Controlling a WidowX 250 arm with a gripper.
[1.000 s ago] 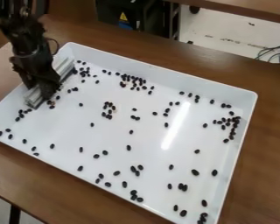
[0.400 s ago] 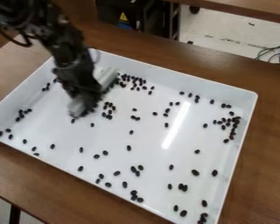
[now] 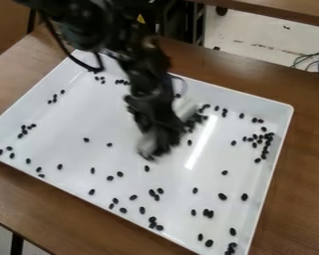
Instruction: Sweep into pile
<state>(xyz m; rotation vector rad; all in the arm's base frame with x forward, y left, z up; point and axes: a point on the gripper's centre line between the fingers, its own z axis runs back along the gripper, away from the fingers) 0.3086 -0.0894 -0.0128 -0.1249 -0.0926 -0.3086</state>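
Black gripper (image 3: pixel 163 142): pinches a pale, blurred bar (image 3: pixel 185 107) near frame centre.
White tray (image 3: pixel 62 122): dark beans (image 3: pixel 151 192) dot lower centre, crowd together at right.

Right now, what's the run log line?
gripper: over tray | pale bar: at gripper | dark beans: some beside bar, others scattered | pile: unfinished

A brown wooden table (image 3: pixel 29 180) (scuffed pale floor (image 3: pixel 255 40) beyond) holds the foreground.

One camera — high over the near side of desk (image 3: pixel 62 215), slanting down across tray (image 3: pixel 69 190) — fairly close.
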